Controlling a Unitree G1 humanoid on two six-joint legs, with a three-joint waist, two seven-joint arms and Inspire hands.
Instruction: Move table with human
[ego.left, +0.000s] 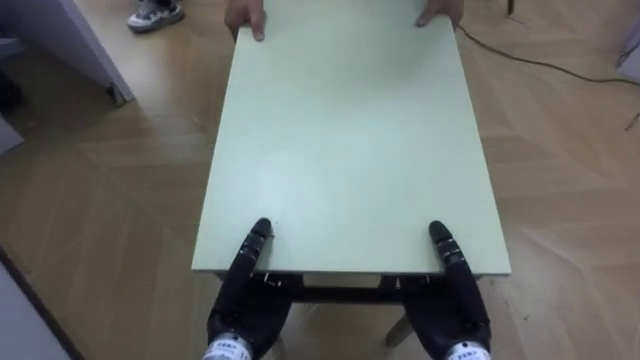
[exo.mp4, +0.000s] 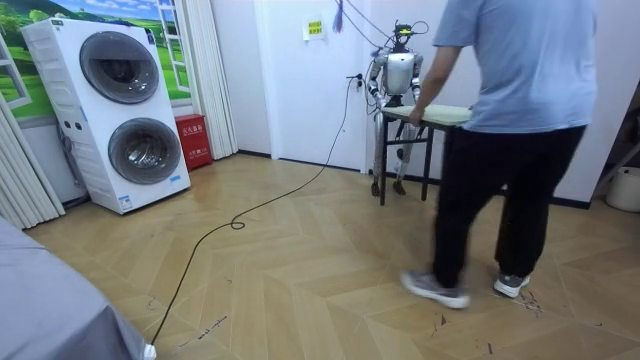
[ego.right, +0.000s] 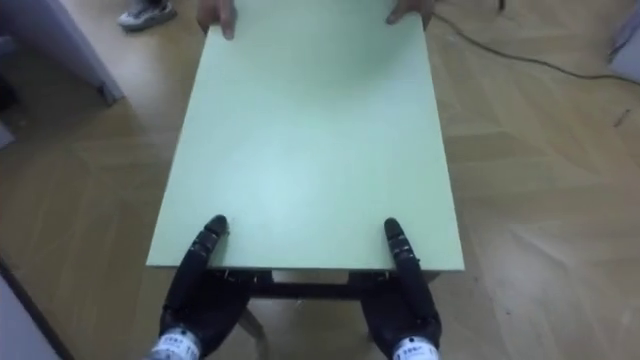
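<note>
The pale green table (ego.left: 350, 130) stands on the wooden floor (ego.left: 560, 150) between the robot and a person (exo.mp4: 510, 130). The left hand (ego.left: 250, 290) and the right hand (ego.left: 455, 295) each clamp the near edge, thumb laid flat on top and palm below (the fingers underneath are hidden). At the far edge the person's two hands (ego.left: 245, 18) grip the corners. In the room view the robot stands by the white wall, facing the person across the table.

One worktop (ego.left: 350, 140) was counted; two robot hands, left hand (ego.left: 245, 300) and right hand (ego.left: 455, 300); beyond their fingers, two person's hands (ego.left: 245, 18) and one shoe (ego.left: 155, 14).
</note>
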